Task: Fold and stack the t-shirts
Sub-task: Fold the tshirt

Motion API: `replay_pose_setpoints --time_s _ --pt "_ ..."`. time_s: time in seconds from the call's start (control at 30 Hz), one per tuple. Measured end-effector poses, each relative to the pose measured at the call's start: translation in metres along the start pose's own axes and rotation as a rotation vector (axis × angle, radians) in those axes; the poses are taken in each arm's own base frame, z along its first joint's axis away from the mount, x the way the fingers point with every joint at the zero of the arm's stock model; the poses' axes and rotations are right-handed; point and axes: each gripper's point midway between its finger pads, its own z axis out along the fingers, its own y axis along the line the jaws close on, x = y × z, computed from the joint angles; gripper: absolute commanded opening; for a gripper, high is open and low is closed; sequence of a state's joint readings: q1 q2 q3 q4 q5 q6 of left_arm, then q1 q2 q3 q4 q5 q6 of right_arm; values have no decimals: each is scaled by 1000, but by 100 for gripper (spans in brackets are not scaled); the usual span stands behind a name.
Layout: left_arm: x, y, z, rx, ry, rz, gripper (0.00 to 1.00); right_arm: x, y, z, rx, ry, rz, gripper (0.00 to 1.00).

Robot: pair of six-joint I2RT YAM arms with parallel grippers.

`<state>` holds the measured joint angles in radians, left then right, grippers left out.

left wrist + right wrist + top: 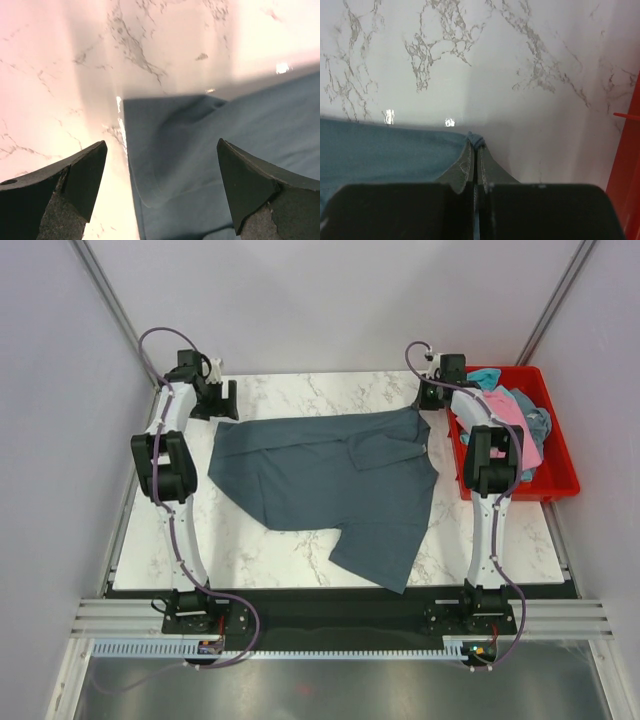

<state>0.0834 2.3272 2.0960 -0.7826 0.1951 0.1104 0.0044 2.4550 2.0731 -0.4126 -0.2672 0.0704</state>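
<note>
Right gripper (476, 150): pinching one corner of slate-blue t-shirt (330, 480); left gripper (161, 145) spread. We judge cloth limp, light; grasp corners.

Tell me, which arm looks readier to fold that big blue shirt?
Probably the right: the right gripper is shut on a far corner of the slate-blue shirt, ready to lift. The left gripper is open above the other far corner, holding nothing.

Robot test cell, lab setting. Plain pale panel walls (40, 440) box the scene at left, back and right. Left arm (165, 455) and right arm (490, 465) bolted along aluminium rail (110, 618) at bottom of frame, slotted cable duct (340, 649) just below. Marble-pattern tabletop (290, 555) centre; red bin (560, 465) upper right.
</note>
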Motion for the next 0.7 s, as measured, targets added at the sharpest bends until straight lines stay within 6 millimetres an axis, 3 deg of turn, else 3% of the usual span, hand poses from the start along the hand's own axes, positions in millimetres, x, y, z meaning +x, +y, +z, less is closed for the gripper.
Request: replay_pose_setpoints --time_s 0.13,0.43,0.53,0.7 --pt "-4 5 10 -16 -10 2 97 0 8 2 -2 0 -17 0" --pt "16 16 43 -34 47 -10 80 5 30 7 -25 9 -47 0" --pt "12 18 45 -38 35 -8 65 10 28 9 -22 19 -48 0" --pt "6 20 50 -39 18 -3 24 17 25 11 -10 33 -47 0"
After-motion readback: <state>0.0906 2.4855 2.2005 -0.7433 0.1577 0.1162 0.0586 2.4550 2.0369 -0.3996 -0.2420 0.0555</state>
